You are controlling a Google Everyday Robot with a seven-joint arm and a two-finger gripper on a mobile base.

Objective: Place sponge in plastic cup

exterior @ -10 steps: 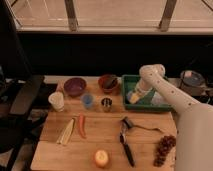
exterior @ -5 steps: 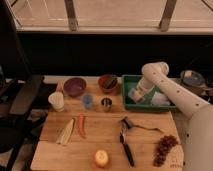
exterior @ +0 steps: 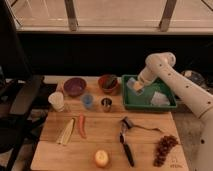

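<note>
My gripper (exterior: 137, 88) is over the left end of the green bin (exterior: 150, 105) at the back right of the wooden table. It is shut on a pale blue sponge (exterior: 135, 89) and holds it well above the bin floor. A white plastic cup (exterior: 56, 101) stands upright at the table's far left, well away from the gripper. A small blue cup (exterior: 88, 101) stands between the two.
A purple bowl (exterior: 75, 86), a red bowl (exterior: 108, 82) and a metal cup (exterior: 106, 104) stand between bin and white cup. A red pepper (exterior: 81, 126), corn (exterior: 66, 132), an orange fruit (exterior: 101, 158), a black tool (exterior: 125, 145) and grapes (exterior: 162, 147) lie in front. A chair (exterior: 20, 100) is at left.
The arm has drawn up and back a little, and the gripper with the pale blue sponge has risen out of the green bin.
</note>
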